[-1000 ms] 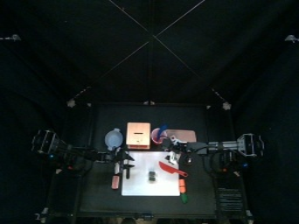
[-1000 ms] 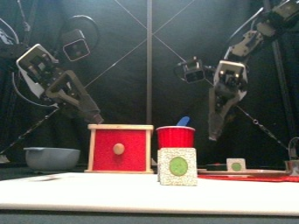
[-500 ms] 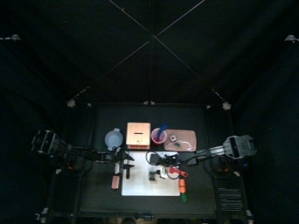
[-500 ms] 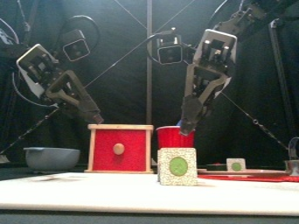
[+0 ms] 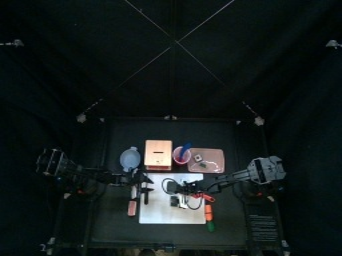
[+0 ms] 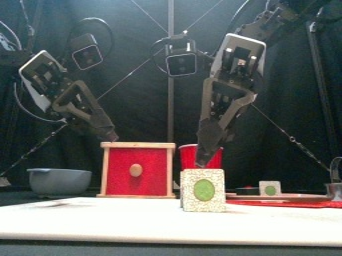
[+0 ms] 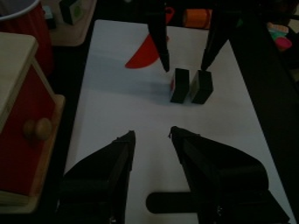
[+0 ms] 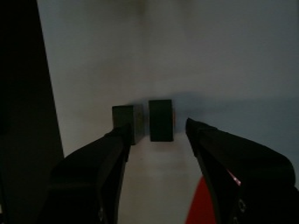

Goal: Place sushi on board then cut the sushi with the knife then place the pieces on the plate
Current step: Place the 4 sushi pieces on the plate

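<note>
Two dark green sushi blocks [image 8: 162,120] stand side by side, slightly apart, on the white board [image 5: 167,222]. In the front view the near block [image 6: 203,190] shows its green centre. My right gripper [image 8: 155,131] hangs open just above the pair, one jaw over one block and the other beside the second, not touching. It appears over the board's middle in the top view [image 5: 185,190] and above the block in the front view [image 6: 210,140]. A red knife [image 7: 143,54] lies flat on the board behind the blocks. Two sushi pieces sit on the pink tray [image 6: 297,201]. My left gripper [image 7: 151,134] rests open at the board's left end.
The wooden box with red drawer front [image 6: 138,170] and the red cup [image 6: 195,155] stand behind the board. The blue-grey bowl [image 6: 60,180] is at the far left. Orange toy foods [image 7: 193,13] lie by the board's right end.
My right arm has swung in from the right toward the middle and lowered over the two sushi blocks. The left arm and the blocks have not moved.
</note>
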